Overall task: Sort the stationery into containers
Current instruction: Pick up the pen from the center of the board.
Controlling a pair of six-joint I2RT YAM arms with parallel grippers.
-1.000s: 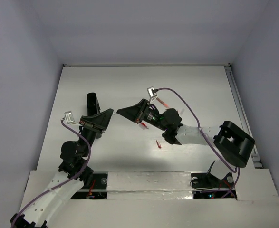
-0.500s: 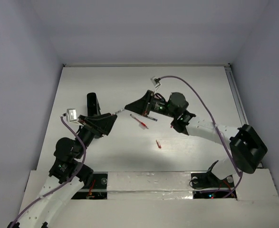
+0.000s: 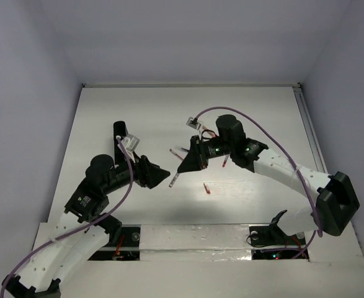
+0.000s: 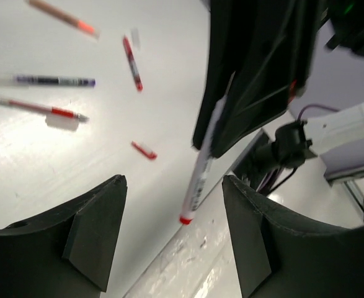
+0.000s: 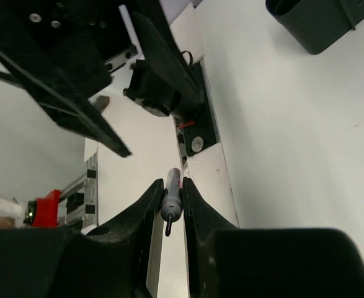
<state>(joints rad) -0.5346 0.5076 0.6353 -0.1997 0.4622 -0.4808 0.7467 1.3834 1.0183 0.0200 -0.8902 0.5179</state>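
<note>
- Step in hand: R arm mid-carry w/ one item. right pincer (image 3: 183, 166) pinches a red-and-white pen (image 4: 197, 180), held up clear of the table (image 3: 268, 118). Grip sits on the upper barrel; the rest sticks out past the fingertips.
- left pincer (image 4: 174, 186) is spread w/ nothing in it. The pen's free end hangs just in front of it, seen between its two fingers, touching neither.
- Pen axis: approx in line w/ the R fingers, slightly tilted, near flat. Red-tipped end is lowest, pointing away from right pincer toward left pincer & the near table edge. Other end sits back in the R grip.
- black box (image 3: 118, 131): well apart from right pincer, back past the left pincer's wrist, near end covered by L arm. Its long axis runs near-to-far in top view; the pen lies diagonal to that.
- Next move, my read: hold pen out to left pincer, let it close on the free end, then let go. L arm sits about in the path, so it prob stays there to take the pen from R.
- On table under & behind right pincer: loose pens (image 4: 36, 108) & a small red piece (image 4: 143, 149). Sort looks far from done.
</note>
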